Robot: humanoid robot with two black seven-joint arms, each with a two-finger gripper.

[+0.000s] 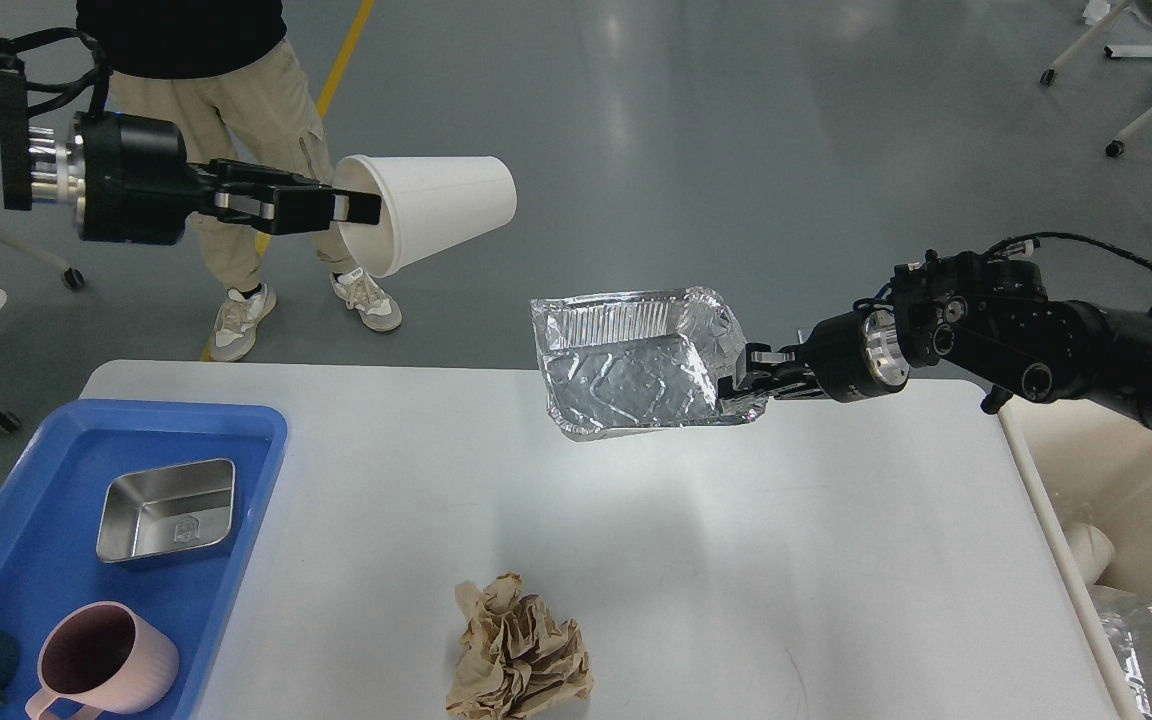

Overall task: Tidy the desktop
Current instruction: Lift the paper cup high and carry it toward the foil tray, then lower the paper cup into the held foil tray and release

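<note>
Left end effector (356,208) pinches a light white foam cup's (431,208) rim; right end effector (748,380) pinches a flimsy, crushable silver foil tray's (636,365) corner, above the white table (736,560).

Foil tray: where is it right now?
Head view, right of centre: the foil tray is held tilted above the far edge of the desktop, gripped at its right rim by the right hand.
</note>
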